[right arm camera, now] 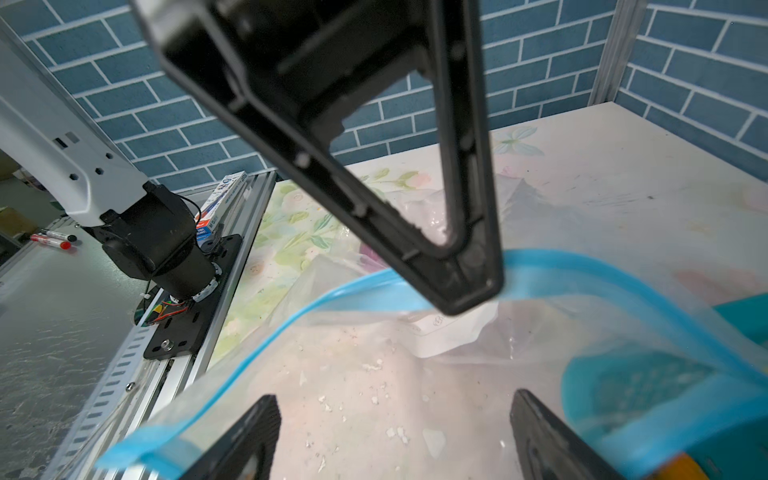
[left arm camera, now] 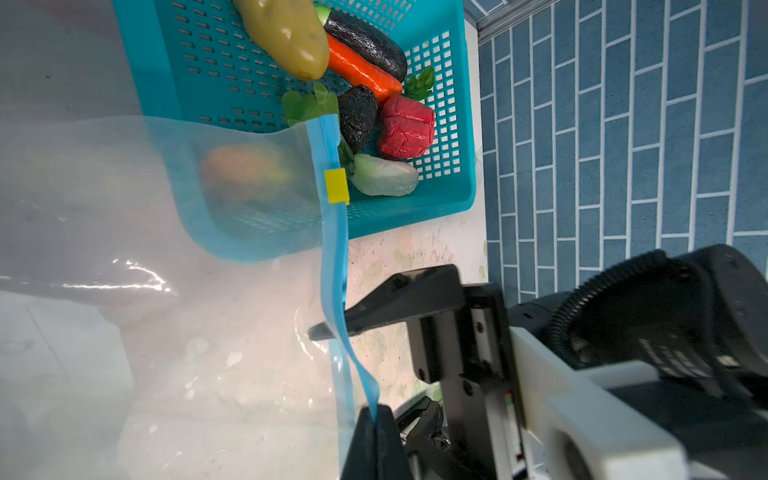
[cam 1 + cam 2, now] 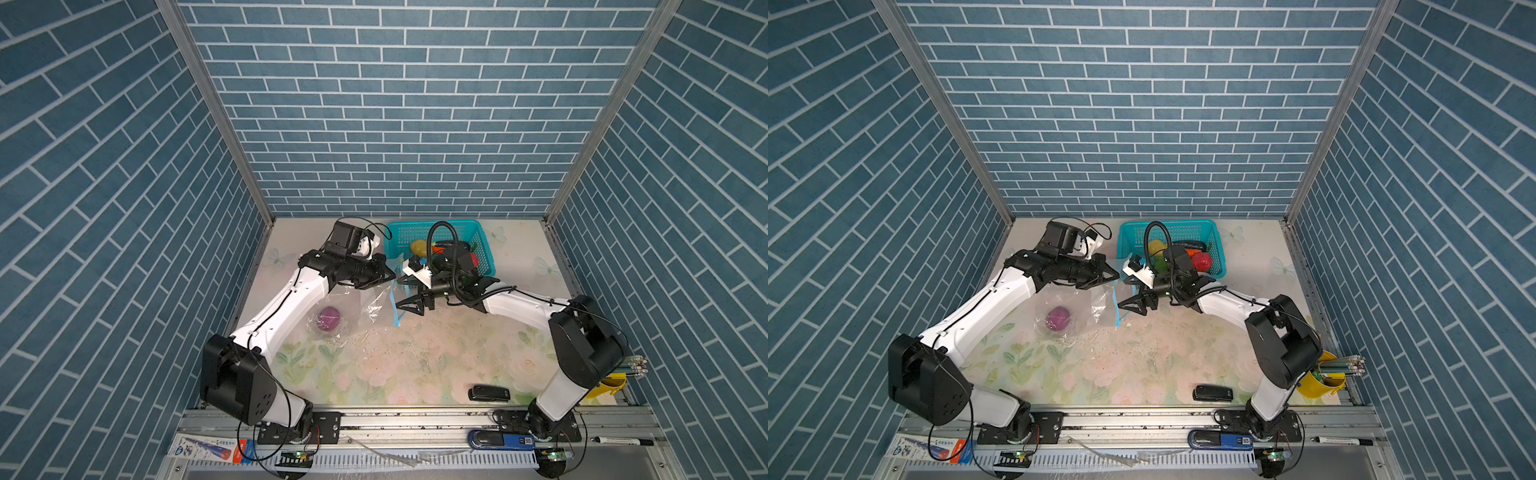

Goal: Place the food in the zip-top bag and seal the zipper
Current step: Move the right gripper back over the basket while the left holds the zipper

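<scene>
The clear zip-top bag [image 3: 353, 309] lies at the table's left middle with the purple onion [image 3: 328, 318] inside it. My left gripper [image 2: 376, 415] is shut on the bag's light blue zipper [image 2: 334, 257] and lifts that edge; the yellow slider [image 2: 336, 186] sits further along. My right gripper [image 1: 392, 407] is open at the bag's mouth, and one of its fingers [image 2: 399, 299] crosses the strip. The rest of the food lies in the teal basket [image 2: 457, 203]: yellow potato [image 2: 286, 37], carrot [image 2: 361, 70], eggplant [image 2: 365, 43], red piece [image 2: 407, 126], white piece [image 2: 384, 180], greens [image 2: 309, 104].
The basket [image 3: 432, 228] stands against the back wall, right behind both grippers. A black device [image 3: 488, 392] lies near the front edge. A yellow cup of pencils [image 3: 611, 382] stands at the front right. A marker [image 3: 619, 441] and a printed box [image 3: 208, 449] lie on the front rail.
</scene>
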